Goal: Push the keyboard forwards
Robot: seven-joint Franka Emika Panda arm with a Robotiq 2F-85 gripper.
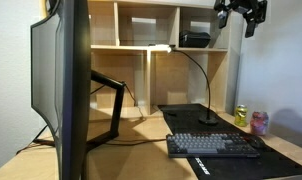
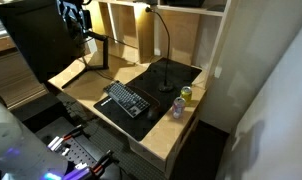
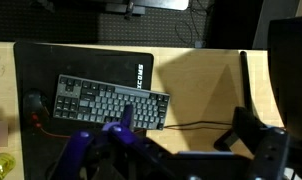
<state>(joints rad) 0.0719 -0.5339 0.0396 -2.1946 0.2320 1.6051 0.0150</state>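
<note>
The keyboard (image 1: pixel 216 146) is long, flat and dark, and lies on a black desk mat (image 1: pixel 286 160) near the desk's front. It shows in both exterior views (image 2: pixel 128 100) and in the wrist view (image 3: pixel 111 102), where it lies slightly askew. My gripper (image 1: pixel 241 16) hangs high above the desk, well clear of the keyboard, and is empty. It also shows in an exterior view (image 2: pixel 73 14). In the wrist view its fingers (image 3: pixel 171 160) stand apart at the bottom edge, so it looks open.
A yellow-green can (image 1: pixel 241 116) and a pink can (image 1: pixel 259 122) stand beside the keyboard's end. A gooseneck lamp base (image 1: pixel 209 118) sits on the mat behind the keyboard. A large monitor (image 1: pixel 61 80) on a black stand fills one side. Wooden shelves (image 1: pixel 151 30) rise at the back.
</note>
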